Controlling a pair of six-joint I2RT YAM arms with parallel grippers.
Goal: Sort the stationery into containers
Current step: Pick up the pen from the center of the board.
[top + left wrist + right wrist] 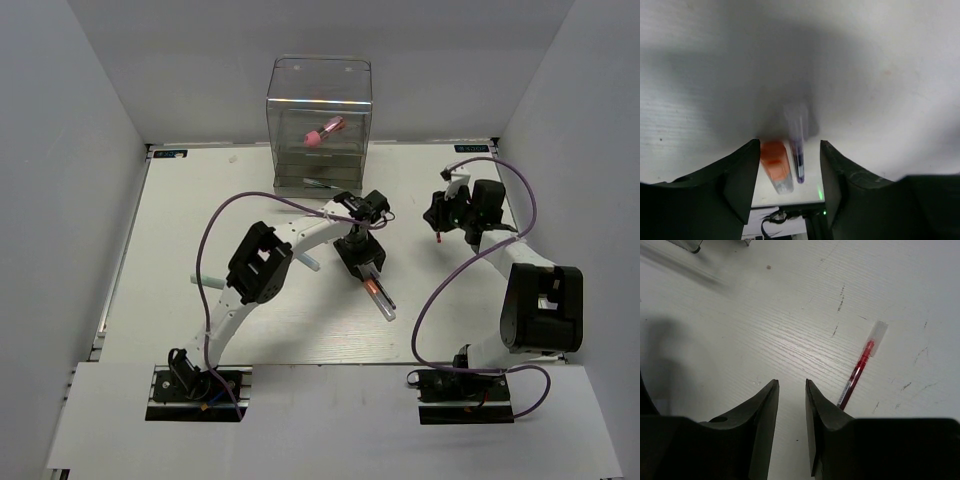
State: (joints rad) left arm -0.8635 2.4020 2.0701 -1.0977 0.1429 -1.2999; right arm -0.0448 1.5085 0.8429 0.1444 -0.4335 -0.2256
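My left gripper (366, 268) is open and low over the table, its jaws wide apart (790, 145). An orange-tipped clear pen (776, 166) and a thin dark pen (799, 160) lie between them; the clear pen also shows in the top view (380, 297). My right gripper (438, 220) is open a little and empty (791, 382). A red pen (857, 371) lies on the table just right of its right finger. The tall clear box (320, 100) stands at the back centre with a pink-red tube (322, 133) inside, above its drawers.
A pale mint bar (199, 284) lies left of the left arm, and another pale stick (309, 262) lies by its forearm. Purple cables (215, 235) loop over both arms. The box's foot (692, 245) shows at the top left of the right wrist view.
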